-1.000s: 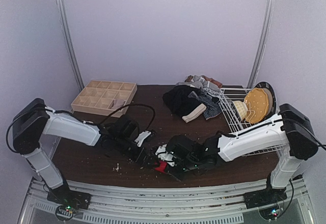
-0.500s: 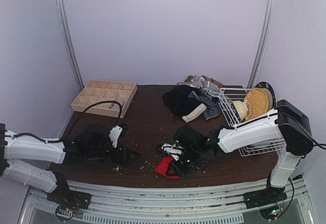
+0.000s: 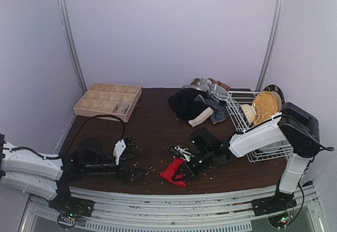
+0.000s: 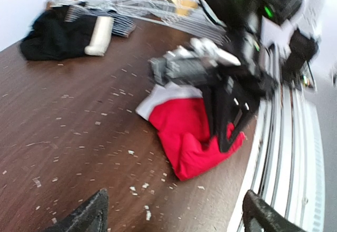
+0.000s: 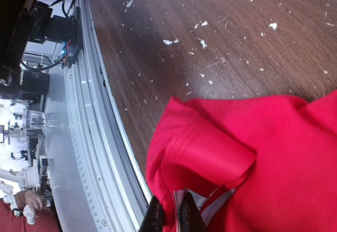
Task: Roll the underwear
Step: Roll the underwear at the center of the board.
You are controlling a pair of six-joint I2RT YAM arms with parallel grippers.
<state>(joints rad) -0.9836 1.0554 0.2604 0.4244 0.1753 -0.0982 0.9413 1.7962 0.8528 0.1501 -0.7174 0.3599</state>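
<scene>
The dark wooden worktop fills the scene, speckled with pale crumbs. The left arm lies low along the near left edge. The right arm reaches in from the right toward the front middle.

At the back right a white wire basket holds a tan, round item. A wooden grid tray sits at the back left corner. Just left of the basket is a heap of underwear: a black piece, a grey-striped one and a pale rolled one lying against them.

The red brief lies crumpled near the front edge of the worktop, well apart from the heap. Its pale waistband shows on the side nearest the heap.

The right fingers are pinched together on a fold of the red cloth, with a bit of pale trim just beside the tips. The left fingers stand wide apart with nothing between them. They point at the red brief from the left and do not touch it.
</scene>
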